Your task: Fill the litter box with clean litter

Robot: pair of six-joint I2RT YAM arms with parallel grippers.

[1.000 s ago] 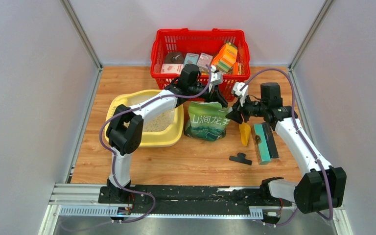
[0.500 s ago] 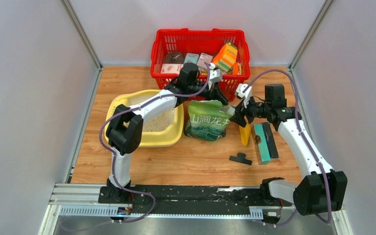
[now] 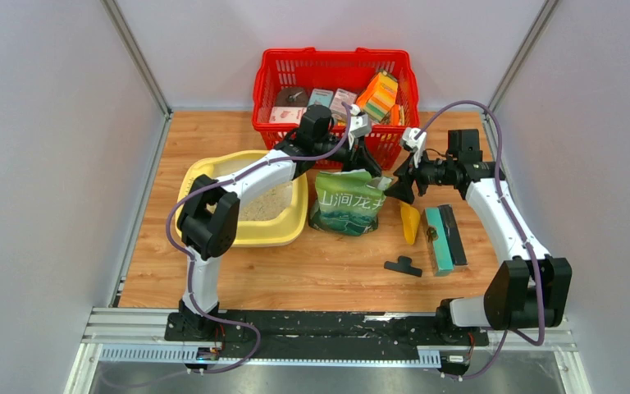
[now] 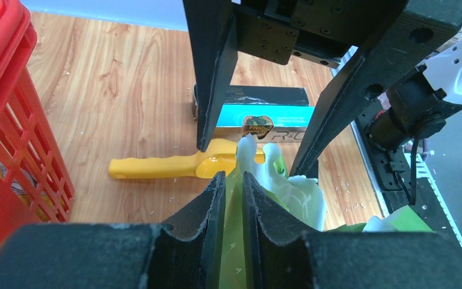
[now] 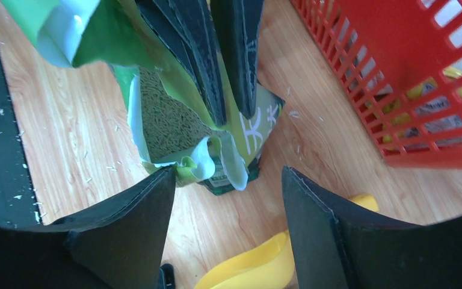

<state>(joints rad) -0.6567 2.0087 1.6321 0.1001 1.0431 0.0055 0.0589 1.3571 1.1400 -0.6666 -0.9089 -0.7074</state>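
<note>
The pale-yellow litter box (image 3: pixel 205 168) lies at the left and holds a patch of beige clean litter (image 3: pixel 267 203). The green bag (image 3: pixel 349 205) stands to its right. My left gripper (image 3: pixel 367 168) is shut on the bag's top edge, seen between its jaws in the left wrist view (image 4: pixel 233 192). My right gripper (image 3: pixel 395 189) is open beside the bag's top right corner. In the right wrist view (image 5: pixel 225 180) the bag's torn flap (image 5: pixel 216 159) hangs between its fingers, and granules (image 5: pixel 165 123) show inside the open bag.
A red mesh basket (image 3: pixel 336 61) of packets stands behind the bag. A yellow scoop (image 3: pixel 410 222), a teal-and-black box (image 3: pixel 443 238) and a small black piece (image 3: pixel 402 265) lie to the right of the bag. Loose grains are scattered on the wooden table.
My right arm has moved only slightly, while its gripper has opened wider by the bag's corner. The left arm and the bag have not moved.
</note>
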